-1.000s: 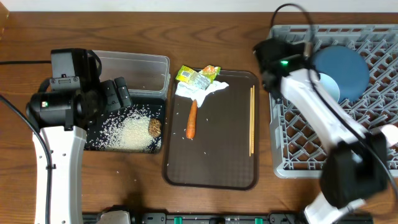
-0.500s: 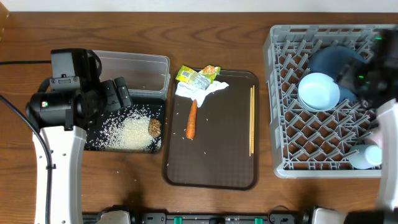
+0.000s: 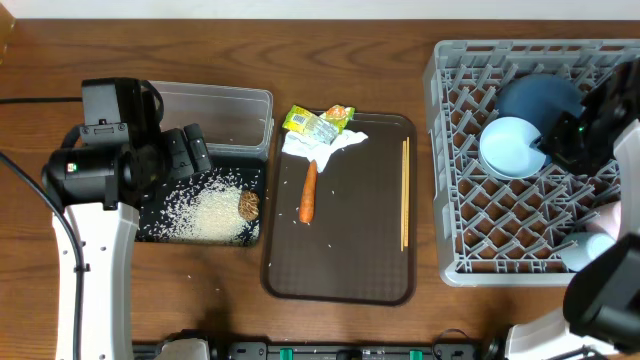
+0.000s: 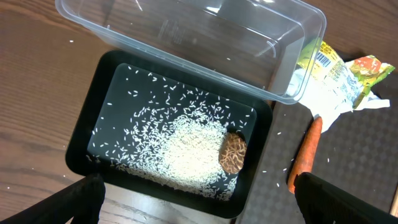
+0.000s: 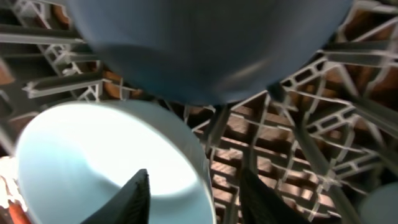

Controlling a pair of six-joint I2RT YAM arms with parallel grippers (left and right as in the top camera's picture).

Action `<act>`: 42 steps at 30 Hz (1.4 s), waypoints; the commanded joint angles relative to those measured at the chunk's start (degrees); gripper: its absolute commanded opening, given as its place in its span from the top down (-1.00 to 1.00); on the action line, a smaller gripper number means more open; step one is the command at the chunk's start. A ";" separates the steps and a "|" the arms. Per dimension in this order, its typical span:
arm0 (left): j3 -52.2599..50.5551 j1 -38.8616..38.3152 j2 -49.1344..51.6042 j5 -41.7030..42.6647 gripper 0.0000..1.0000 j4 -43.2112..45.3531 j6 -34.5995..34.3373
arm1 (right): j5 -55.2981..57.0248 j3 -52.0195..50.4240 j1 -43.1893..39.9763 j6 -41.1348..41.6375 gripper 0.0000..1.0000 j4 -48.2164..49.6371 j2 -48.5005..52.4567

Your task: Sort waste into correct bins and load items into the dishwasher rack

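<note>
Right gripper (image 5: 199,190): jaws apart, empty, over the rim of light-blue bowl (image 3: 511,147). Bowl pale, glossy, mouth up, in grey rack (image 3: 470,230) beside dark-blue plate (image 3: 548,98). Left gripper (image 4: 199,196): jaws wide, empty, above rice (image 4: 186,146) in black bin (image 4: 93,112).

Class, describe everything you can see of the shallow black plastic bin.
The shallow black plastic bin is rectangular, with a glossy floor. It lies flat on the wooden table, holding scattered white rice and a brown food lump. The clear plastic tub overlaps its far edge in the left wrist view.
</note>
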 commanded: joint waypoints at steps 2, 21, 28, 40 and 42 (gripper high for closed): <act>-0.04 0.26 -0.31 -0.90 -0.96 -0.15 0.98 | -1.31 -0.15 0.52 -0.50 0.52 0.87 3.85; -0.04 0.26 -0.28 -0.90 -0.96 -0.15 0.96 | 49.66 -0.11 15.85 5.42 0.97 4.48 -17.11; -0.04 0.26 -0.31 -0.90 -0.96 -0.13 0.98 | 83.45 -0.15 33.57 5.46 0.97 2.54 -16.33; -0.04 0.26 -0.28 -0.90 -0.95 -0.15 0.96 | 101.61 -0.15 39.43 0.90 0.98 2.95 0.00; -0.04 0.26 -0.31 -0.90 -0.96 -0.13 0.98 | 102.29 -0.13 39.43 -1.29 0.98 3.65 2.45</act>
